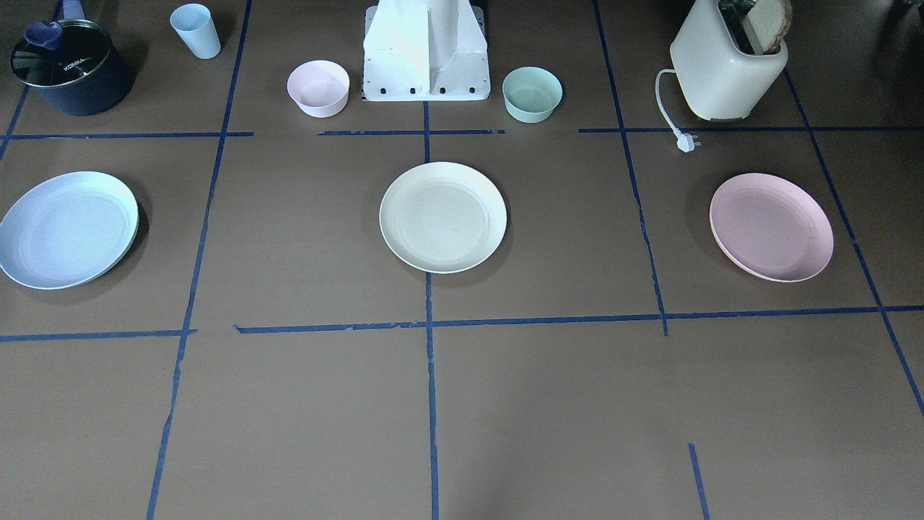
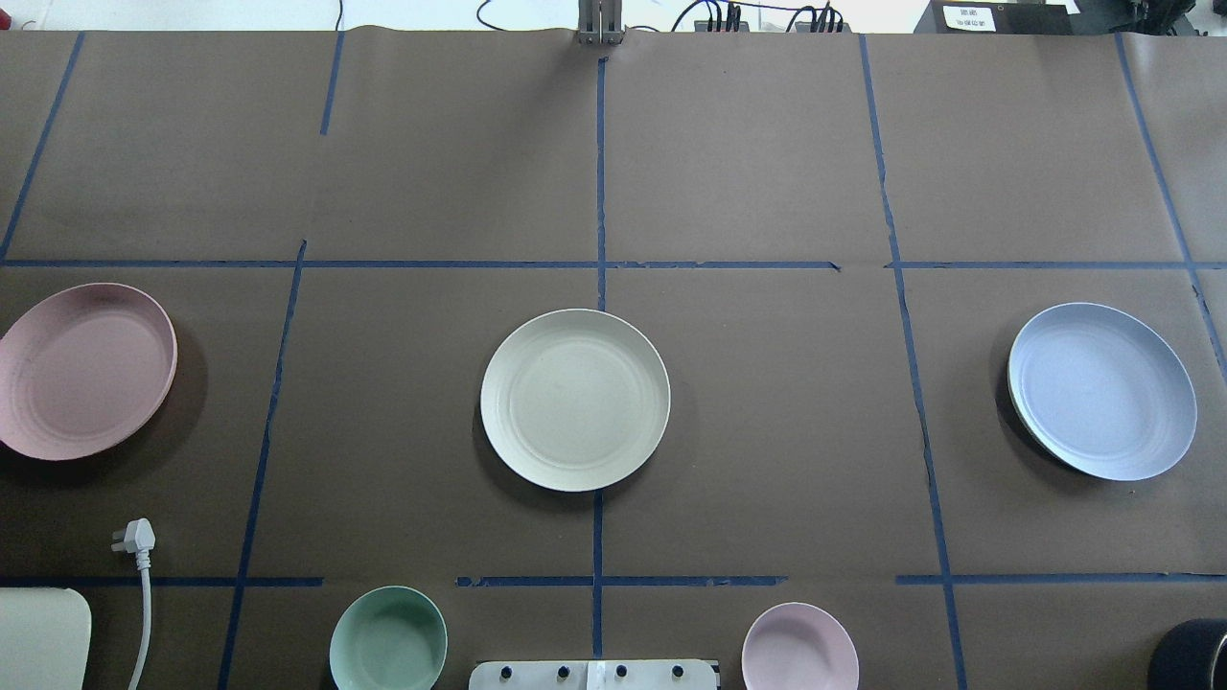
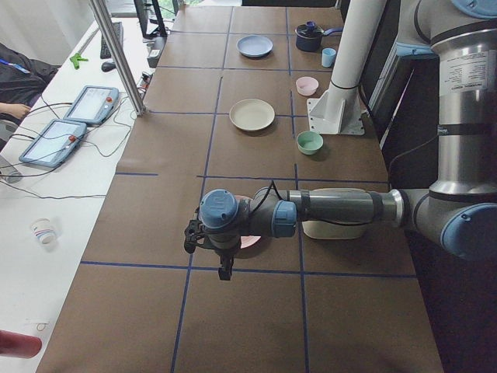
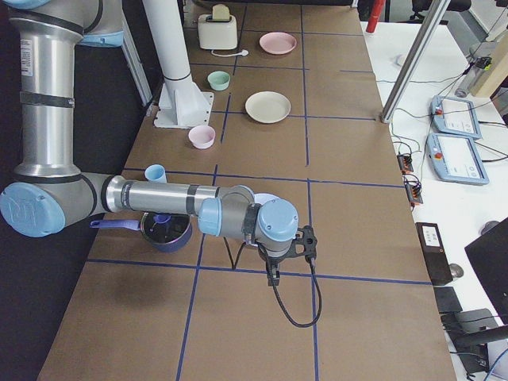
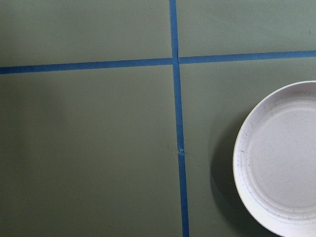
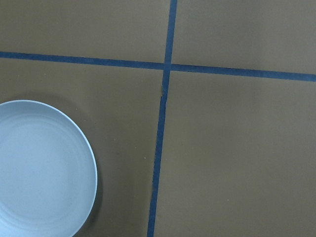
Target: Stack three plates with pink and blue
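At centre of table (image 2: 767, 431), overhead view: cream plate (image 2: 575, 400), flat, unstacked. Pink plate (image 2: 86, 369) at its 9 o'clock, blue plate (image 2: 1102, 390) at 3 o'clock, both well apart. Left gripper (image 3: 226, 272) near pink plate, right gripper (image 4: 274, 278) near blue plate; whether their claws are apart or together cannot be told.

My left gripper (image 3: 225, 266) hangs pointing down over the surface's (image 3: 256, 326) left end, my right gripper (image 4: 274, 272) over its right end; I can't read the jaws.

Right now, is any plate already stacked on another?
No, the pink plate, cream plate and blue plate each lie alone, apart on the table.
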Motion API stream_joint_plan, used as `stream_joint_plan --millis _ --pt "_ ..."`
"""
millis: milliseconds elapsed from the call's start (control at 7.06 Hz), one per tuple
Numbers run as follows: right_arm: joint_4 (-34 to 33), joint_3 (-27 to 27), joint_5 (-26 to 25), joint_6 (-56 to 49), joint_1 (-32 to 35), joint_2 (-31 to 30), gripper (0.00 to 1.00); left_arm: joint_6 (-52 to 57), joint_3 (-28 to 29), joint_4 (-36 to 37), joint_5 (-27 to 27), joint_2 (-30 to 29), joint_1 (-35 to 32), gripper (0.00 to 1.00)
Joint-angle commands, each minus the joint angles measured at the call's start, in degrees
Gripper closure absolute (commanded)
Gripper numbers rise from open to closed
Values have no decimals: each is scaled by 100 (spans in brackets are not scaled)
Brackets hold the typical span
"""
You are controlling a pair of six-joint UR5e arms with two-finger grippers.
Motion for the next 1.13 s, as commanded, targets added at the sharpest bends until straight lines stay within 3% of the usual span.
stream_joint_plan --millis 0,567,992 --pt "2 54 3 12 23 12 0 -197 -77 -25 -51 26 8 0" --pt "2 132 -6 47 23 48 0 -2757 45 -2366 -33 421 1103 0" --pt "2 211 -14 143 23 39 0 -3824 992 -4150 19 422 1484 0"
